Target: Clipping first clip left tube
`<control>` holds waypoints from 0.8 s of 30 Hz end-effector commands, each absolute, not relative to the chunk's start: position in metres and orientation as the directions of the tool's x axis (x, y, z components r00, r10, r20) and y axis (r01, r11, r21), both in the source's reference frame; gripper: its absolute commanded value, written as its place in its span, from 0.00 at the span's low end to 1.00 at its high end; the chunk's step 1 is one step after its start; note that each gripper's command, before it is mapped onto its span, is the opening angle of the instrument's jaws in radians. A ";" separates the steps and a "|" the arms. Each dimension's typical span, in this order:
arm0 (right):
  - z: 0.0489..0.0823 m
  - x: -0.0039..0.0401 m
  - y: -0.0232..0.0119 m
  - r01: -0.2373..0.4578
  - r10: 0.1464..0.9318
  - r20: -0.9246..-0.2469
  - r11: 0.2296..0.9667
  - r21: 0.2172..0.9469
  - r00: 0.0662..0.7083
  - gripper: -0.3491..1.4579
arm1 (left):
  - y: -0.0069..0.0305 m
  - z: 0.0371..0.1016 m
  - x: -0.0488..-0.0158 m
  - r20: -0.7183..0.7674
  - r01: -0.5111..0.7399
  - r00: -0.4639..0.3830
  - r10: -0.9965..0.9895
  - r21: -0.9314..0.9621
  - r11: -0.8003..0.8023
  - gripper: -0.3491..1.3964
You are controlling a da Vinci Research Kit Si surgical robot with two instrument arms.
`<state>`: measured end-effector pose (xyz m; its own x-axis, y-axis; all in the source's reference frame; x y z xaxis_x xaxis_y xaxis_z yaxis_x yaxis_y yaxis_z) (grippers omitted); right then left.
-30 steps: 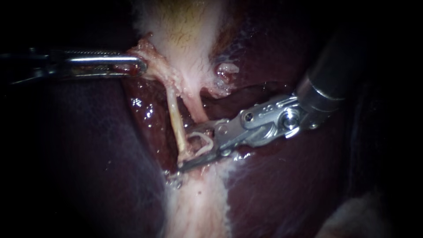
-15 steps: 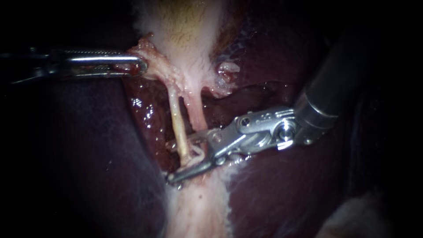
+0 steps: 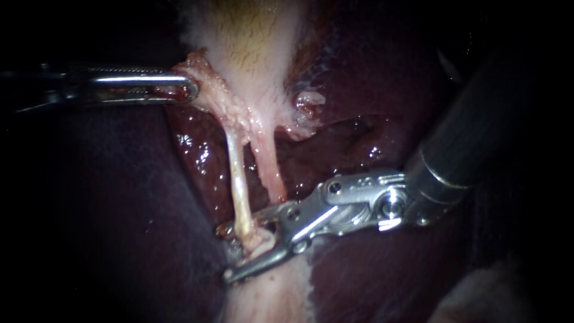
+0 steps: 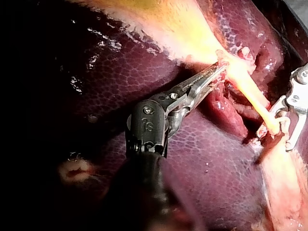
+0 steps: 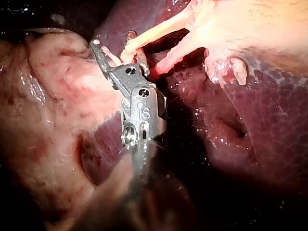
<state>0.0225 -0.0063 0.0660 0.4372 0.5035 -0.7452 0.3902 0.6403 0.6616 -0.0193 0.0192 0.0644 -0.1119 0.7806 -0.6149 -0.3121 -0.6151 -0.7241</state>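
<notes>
Here, two instruments are working over one liver (image 3: pixel 382 263) and one pale gallbladder (image 3: pixel 251 48), and two thin tubes are running down from the gallbladder side by side. The left instrument (image 3: pixel 190 90) is gripping the gallbladder's ragged lower edge, its jaws closing on that tissue from both sides and holding it out toward the left. The right instrument (image 3: pixel 226 254) is holding its jaws apart at a moderate gap.

Compared with a second ago, the right instrument has been sliding down and to the left. Its jaw tips, which were then level with the left tube (image 3: pixel 237 179), are now reaching past it. The left instrument is staying where it was.

The left tube's lower end is now lying between the right instrument's separated jaws, with one jaw above and one below it. The right tube (image 3: pixel 270 170) is ending just above the upper jaw, outside the gap.
</notes>
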 end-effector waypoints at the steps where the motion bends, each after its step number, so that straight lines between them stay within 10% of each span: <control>1: 0.0660 0.0225 -0.0063 0.391 0.503 -0.746 0.641 0.661 0.437 0.44 | 0.0193 0.0644 -0.0193 -0.615 -0.312 -0.112 0.781 -0.724 -0.615 0.00; 24: 0.0651 0.0231 -0.0070 0.396 0.501 -0.747 0.638 0.660 0.437 0.39 | 0.0193 0.0645 -0.0193 -0.615 -0.312 -0.112 0.781 -0.724 -0.615 0.00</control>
<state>0.0231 -0.0070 0.0650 0.4367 0.5010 -0.7472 0.3965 0.6384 0.6598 -0.0193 0.0193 0.0645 -0.1118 0.7810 -0.6145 -0.3120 -0.6147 -0.7244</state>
